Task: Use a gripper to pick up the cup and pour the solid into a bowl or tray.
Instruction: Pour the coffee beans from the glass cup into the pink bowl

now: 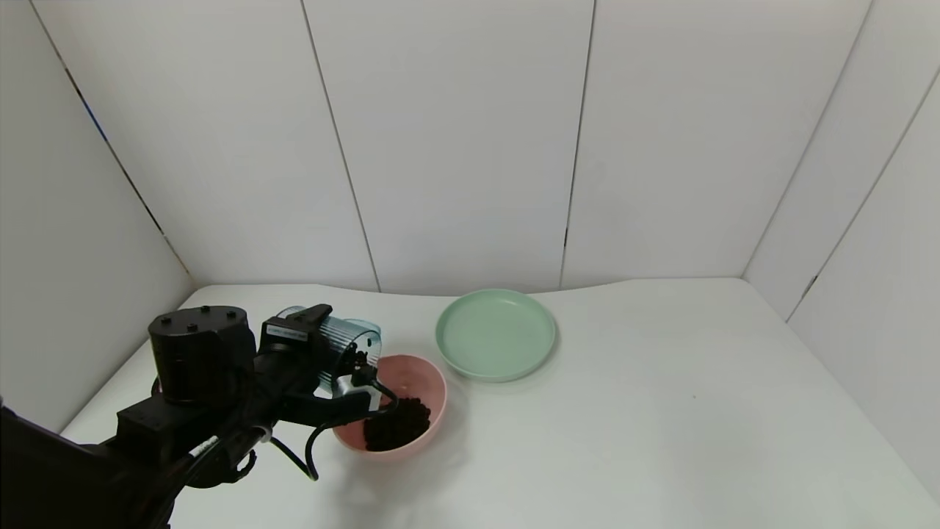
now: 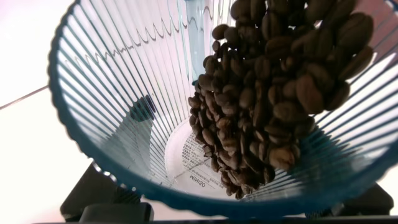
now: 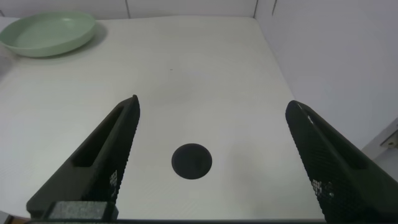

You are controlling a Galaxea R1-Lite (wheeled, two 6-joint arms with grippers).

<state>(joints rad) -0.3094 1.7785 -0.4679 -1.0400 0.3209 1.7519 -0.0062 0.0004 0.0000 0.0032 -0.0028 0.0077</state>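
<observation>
On the white desk (image 1: 661,411), the cup (image 1: 351,339) is held clamped in the left gripper (image 1: 334,367), tipped at the pink bowl's (image 1: 433,382) ten o'clock; the solid (image 1: 396,424) should be shed gradually, mouth kept over the rim.

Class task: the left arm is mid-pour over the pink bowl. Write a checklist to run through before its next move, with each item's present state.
1. Left gripper gripping the cup: ok, shut on it.
2. Cup tipped with mouth over the pink bowl: ok.
3. Beans landing inside the bowl: ok, a pile lies there.
4. Cup emptied: not ok, beans remain inside.
5. Spills on the table: none visible; behind the arm, cannot tell.
6. Right gripper out of the way: ok, open over bare table.
</observation>
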